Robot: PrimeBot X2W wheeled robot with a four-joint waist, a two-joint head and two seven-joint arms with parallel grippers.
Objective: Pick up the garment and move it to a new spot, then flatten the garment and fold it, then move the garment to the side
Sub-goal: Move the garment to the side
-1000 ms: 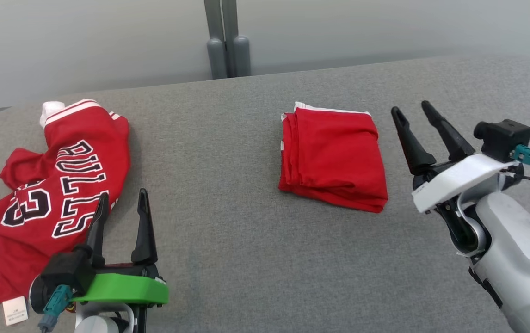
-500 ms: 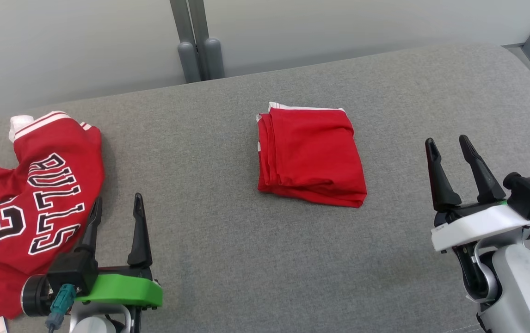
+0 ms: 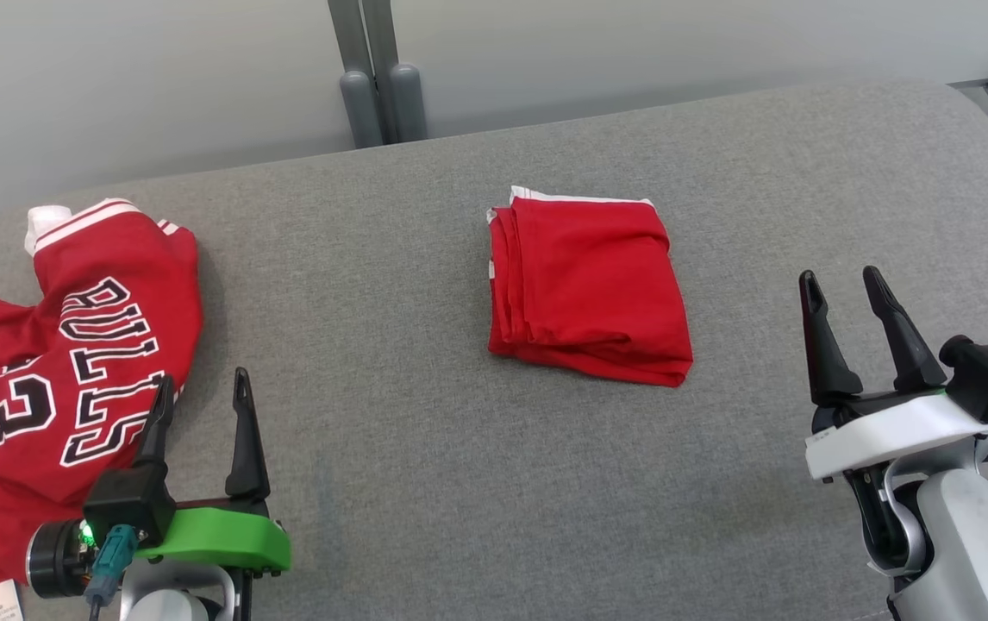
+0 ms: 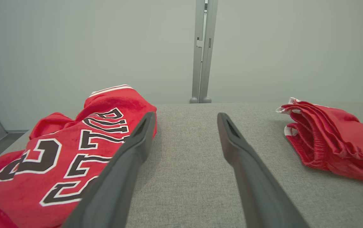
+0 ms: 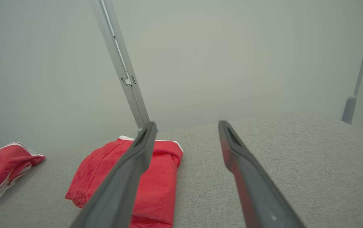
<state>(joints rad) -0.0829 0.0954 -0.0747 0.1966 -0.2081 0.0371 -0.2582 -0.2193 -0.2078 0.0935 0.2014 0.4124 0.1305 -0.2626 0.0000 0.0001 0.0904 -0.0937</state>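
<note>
Garment (image 3: 589, 293), red, folded, lies at centre of counter (image 3: 425, 500), apart from both grippers. Left gripper (image 3: 205, 379): jaws spread, empty, beside crumpled jersey (image 3: 71, 379) (black-and-white lettering). Right gripper (image 3: 839, 276): jaws spread, empty, right of garment.

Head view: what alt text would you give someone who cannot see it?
A neatly folded red garment lies in the middle of a grey padded surface, a crumpled red Bulls jersey at its left. The robot's left fingers and right fingers stand open and empty near the bottom corners.
</note>
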